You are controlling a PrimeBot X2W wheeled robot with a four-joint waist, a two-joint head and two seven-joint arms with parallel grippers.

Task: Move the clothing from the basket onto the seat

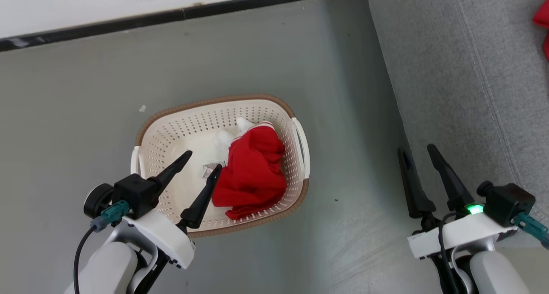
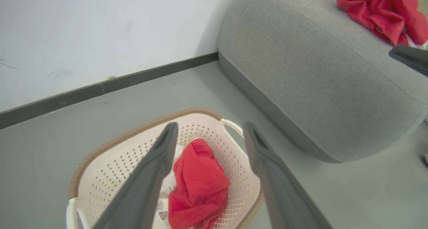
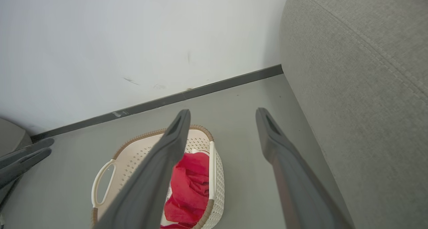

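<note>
A cream basket point(image 1: 171, 131) with a brown rim stands on the grey floor, and red clothing point(image 1: 255, 169) lies crumpled in its right half. My left gripper point(image 1: 202, 161) hangs open over the basket's near left part, its right fingertip beside the red fabric, holding nothing. In the left wrist view the clothing point(image 2: 197, 185) lies between and below the fingers, inside the basket point(image 2: 110, 165). More red clothing point(image 2: 384, 11) lies on the grey seat point(image 1: 463, 79). My right gripper point(image 1: 417, 150) is open and empty at the seat's left edge. The right wrist view shows basket point(image 3: 133, 155) and clothing point(image 3: 190, 185).
A white wall with a dark baseboard point(image 1: 180, 15) runs along the far side. A paper sticker point(image 1: 209, 170) lies on the basket's floor. Grey floor point(image 1: 343, 156) separates the basket from the seat.
</note>
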